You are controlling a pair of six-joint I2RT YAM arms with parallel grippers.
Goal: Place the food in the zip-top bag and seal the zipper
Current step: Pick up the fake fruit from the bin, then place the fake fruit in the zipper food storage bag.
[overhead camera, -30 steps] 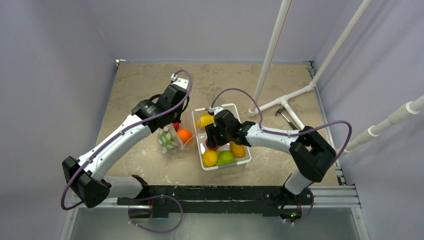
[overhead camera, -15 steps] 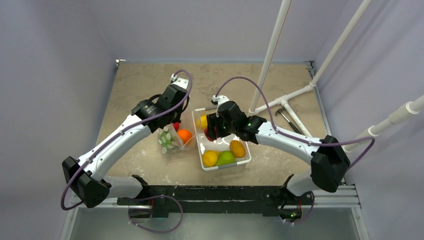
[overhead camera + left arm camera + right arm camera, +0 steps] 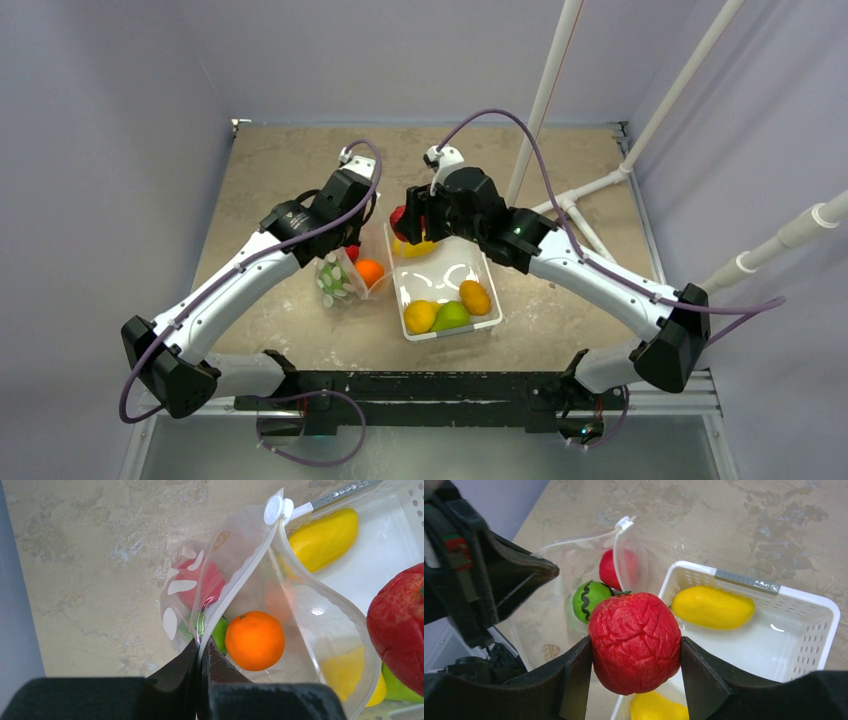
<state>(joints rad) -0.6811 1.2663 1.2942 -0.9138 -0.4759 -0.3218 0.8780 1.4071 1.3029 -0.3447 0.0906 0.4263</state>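
1. Beige tabletop (image 3: 280, 170), top view: white tray (image 3: 450, 275) mid-table, zip-top bag (image 3: 345, 277) just beside its left edge; right gripper (image 3: 403, 222) over tray's far-left corner; free surface beyond.
2. Left wrist: left gripper (image 3: 201, 647) pinched tight on zipper (image 3: 240, 575) rim, mouth gaping; orange fruit (image 3: 254, 640) inside.
3. Right wrist: red fruit (image 3: 635, 641) clamped between fingers, above bag-tray gap.

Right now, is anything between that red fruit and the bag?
Nothing visible. The right gripper holds the red fruit over the tray, and the left gripper pinches the bag open right beside it.
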